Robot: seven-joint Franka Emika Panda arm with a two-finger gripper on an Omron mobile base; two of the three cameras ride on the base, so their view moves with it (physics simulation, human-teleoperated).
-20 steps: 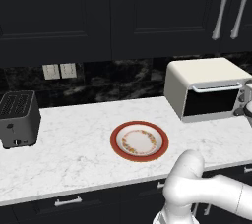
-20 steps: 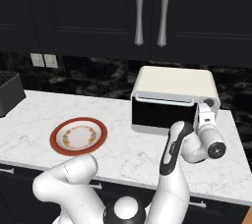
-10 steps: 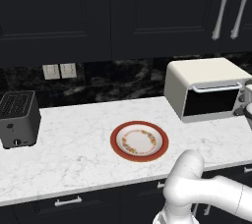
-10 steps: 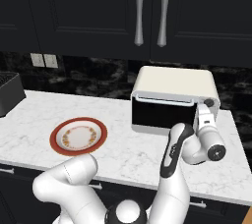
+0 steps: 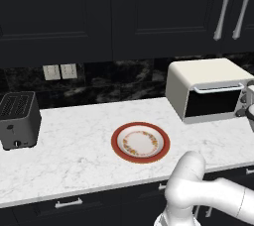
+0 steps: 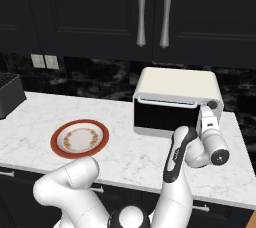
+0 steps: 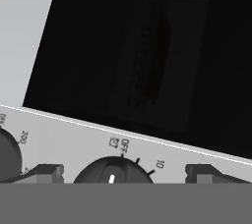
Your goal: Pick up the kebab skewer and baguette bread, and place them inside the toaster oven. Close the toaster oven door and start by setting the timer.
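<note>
The cream-white toaster oven (image 5: 208, 79) (image 6: 175, 84) stands at the right end of the counter. Its dark glass door (image 5: 213, 102) (image 6: 165, 117) is shut, with the silver handle along its top. My gripper (image 6: 207, 114) (image 5: 246, 105) is pressed up to the knob panel on the oven's right side. In the hand view the gripper (image 7: 123, 175) is open, with its fingertips (image 7: 47, 173) on either side of a grey timer knob (image 7: 113, 174) whose white mark sits near OFF. The kebab skewer and the baguette bread are hidden.
A red-rimmed plate (image 5: 116, 143) (image 6: 56, 139) with nothing on it lies mid-counter. A dark-grey slot toaster (image 5: 18, 119) (image 6: 7, 94) stands at the far left. Dark cabinets with silver handles hang above, and a second knob (image 7: 7, 154) sits beside the timer knob.
</note>
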